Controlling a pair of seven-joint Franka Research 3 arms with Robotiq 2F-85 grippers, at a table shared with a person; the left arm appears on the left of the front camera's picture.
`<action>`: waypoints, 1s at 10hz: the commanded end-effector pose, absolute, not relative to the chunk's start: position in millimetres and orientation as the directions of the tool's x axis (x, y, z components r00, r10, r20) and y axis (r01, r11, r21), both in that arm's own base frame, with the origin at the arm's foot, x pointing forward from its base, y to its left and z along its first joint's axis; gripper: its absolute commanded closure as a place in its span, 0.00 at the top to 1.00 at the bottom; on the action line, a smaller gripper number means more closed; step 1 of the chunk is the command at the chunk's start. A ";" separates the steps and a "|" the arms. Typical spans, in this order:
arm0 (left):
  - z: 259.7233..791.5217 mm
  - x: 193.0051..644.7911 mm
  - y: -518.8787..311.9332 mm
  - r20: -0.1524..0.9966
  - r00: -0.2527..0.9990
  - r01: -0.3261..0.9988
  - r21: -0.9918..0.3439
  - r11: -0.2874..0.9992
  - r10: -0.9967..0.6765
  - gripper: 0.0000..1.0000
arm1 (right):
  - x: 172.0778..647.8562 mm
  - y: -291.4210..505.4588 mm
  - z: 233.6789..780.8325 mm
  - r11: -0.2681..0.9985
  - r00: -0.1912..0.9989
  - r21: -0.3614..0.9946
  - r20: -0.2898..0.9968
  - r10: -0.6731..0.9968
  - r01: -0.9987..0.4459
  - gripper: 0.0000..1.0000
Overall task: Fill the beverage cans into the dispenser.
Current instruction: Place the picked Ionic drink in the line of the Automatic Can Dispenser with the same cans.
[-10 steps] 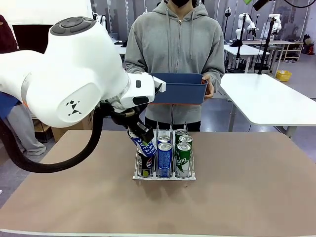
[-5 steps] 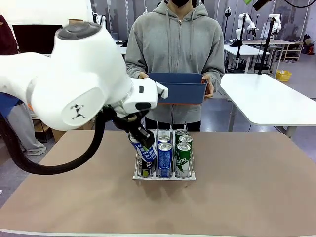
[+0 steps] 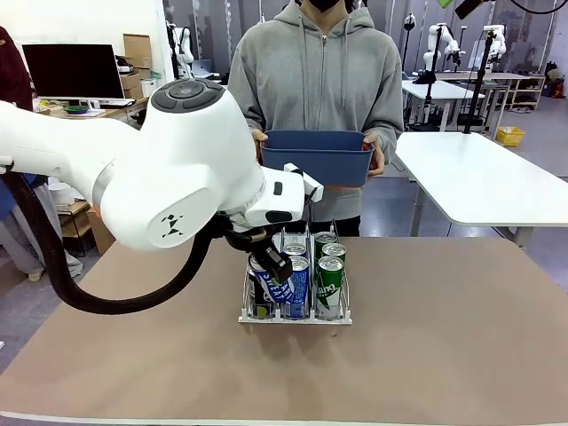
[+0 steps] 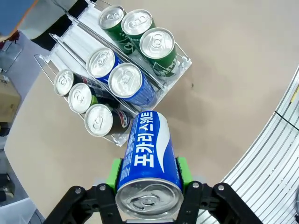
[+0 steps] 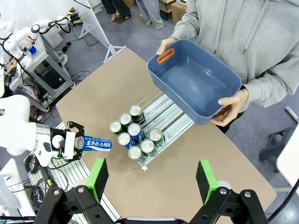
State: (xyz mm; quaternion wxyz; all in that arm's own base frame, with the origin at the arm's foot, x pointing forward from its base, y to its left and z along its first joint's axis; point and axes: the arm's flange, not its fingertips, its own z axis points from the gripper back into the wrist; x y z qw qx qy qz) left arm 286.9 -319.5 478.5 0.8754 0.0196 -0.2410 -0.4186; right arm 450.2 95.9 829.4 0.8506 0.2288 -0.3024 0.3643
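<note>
Lowering my left claw [image 4: 148, 175], I am clamping the slim blue aluminium can with white lettering [image 4: 148, 163] tighter, tilted just above the clear three-lane rack [image 3: 295, 312], which already holds eight cans. My right claw [image 5: 152, 179] is gaping wide, empty.

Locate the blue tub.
In the front view the blue tub is held in the person's hands at the table's far side, above and behind the dispenser.
</note>
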 end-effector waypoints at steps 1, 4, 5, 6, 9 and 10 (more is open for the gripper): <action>474.6 301.7 -327.6 0.439 0.517 0.709 0.262 0.655 -0.735 0.09 | 447.3 95.4 827.9 0.629 0.559 0.184 0.681 0.473 -0.756 1.00; 472.3 296.7 -323.1 0.421 0.528 0.723 0.234 0.650 -0.738 0.00 | 447.3 95.4 827.9 0.629 0.559 0.184 0.681 0.473 -0.756 1.00; 472.3 296.7 -323.1 0.421 0.528 0.723 0.234 0.650 -0.738 0.00 | 447.3 95.4 827.9 0.629 0.559 0.184 0.681 0.473 -0.756 1.00; 472.3 296.7 -323.1 0.421 0.528 0.723 0.234 0.650 -0.738 0.00 | 447.3 95.4 827.9 0.629 0.559 0.184 0.681 0.473 -0.756 1.00; 466.3 306.5 -343.8 0.437 0.555 0.683 0.246 0.687 -0.708 0.57 | 447.3 95.4 827.9 0.629 0.559 0.184 0.681 0.473 -0.756 1.00; 464.8 315.0 -347.6 0.428 0.544 0.692 0.258 0.674 -0.722 0.57 | 447.3 95.4 827.9 0.629 0.559 0.184 0.681 0.473 -0.756 1.00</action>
